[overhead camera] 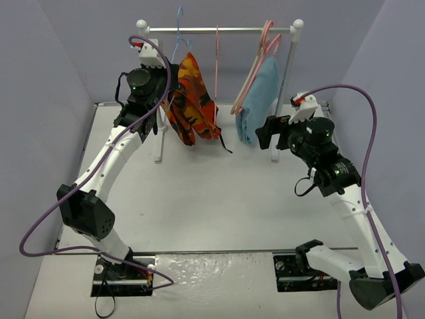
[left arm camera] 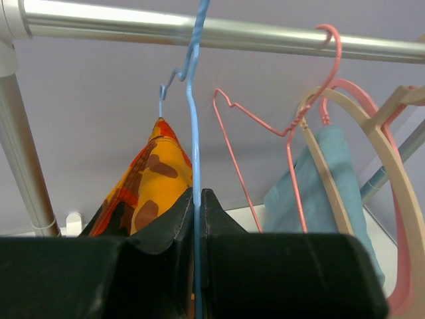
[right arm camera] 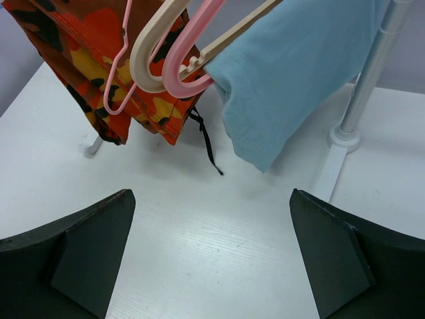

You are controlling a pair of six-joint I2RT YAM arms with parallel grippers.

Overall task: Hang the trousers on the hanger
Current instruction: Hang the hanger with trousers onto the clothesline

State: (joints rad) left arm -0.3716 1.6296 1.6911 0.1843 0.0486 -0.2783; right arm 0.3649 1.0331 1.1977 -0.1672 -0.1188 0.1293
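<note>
Left tool (left arm camera: 197, 203) pinched shut on the hanger (left arm camera: 192, 126) wire beneath the rail (left arm camera: 133, 26). The trousers (left arm camera: 156, 169) hang from it, just beside the tool. Right tool (right arm camera: 211, 219) spread wide, empty, the trousers ahead of it.

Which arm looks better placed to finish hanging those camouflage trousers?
The left. The left gripper is shut on the blue hanger, right under the rail, with the trousers hanging by it. The right gripper is open, empty and high over the table, away from that hanger.
</note>
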